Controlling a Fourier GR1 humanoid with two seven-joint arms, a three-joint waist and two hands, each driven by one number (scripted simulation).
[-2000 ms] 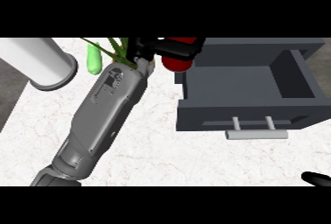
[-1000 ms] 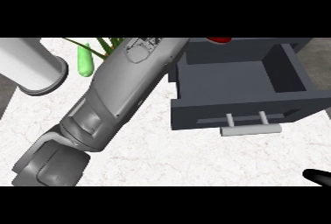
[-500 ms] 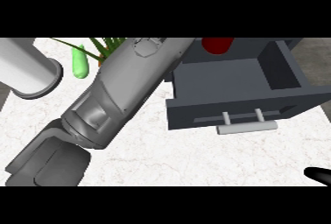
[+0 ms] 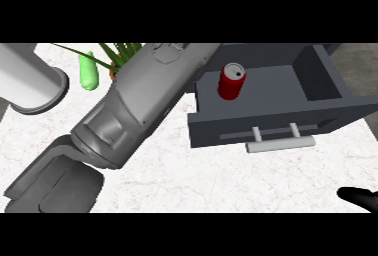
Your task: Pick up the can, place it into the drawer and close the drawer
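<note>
The red can (image 4: 234,81) stands upright inside the open dark grey drawer (image 4: 325,75), near its front left, with nothing touching it. My left forearm (image 4: 136,102) crosses the view from the lower left up to the top edge beside the drawer's left wall; its hand is beyond the view. The drawer's pale handle (image 4: 279,145) faces me on the front panel. A small black part of my right hand (image 4: 362,197) shows at the lower right corner, resting low over the counter.
A large white cylinder (image 4: 29,82) stands at the far left. A green, bottle-like object (image 4: 88,72) and plant leaves (image 4: 122,52) lie behind my left forearm. White marble counter (image 4: 221,180) spreads in front of the drawer.
The can was carried in my left hand to the drawer and now stands free inside it. My left hand has gone past the view's top edge. The right hand has moved slightly left.
</note>
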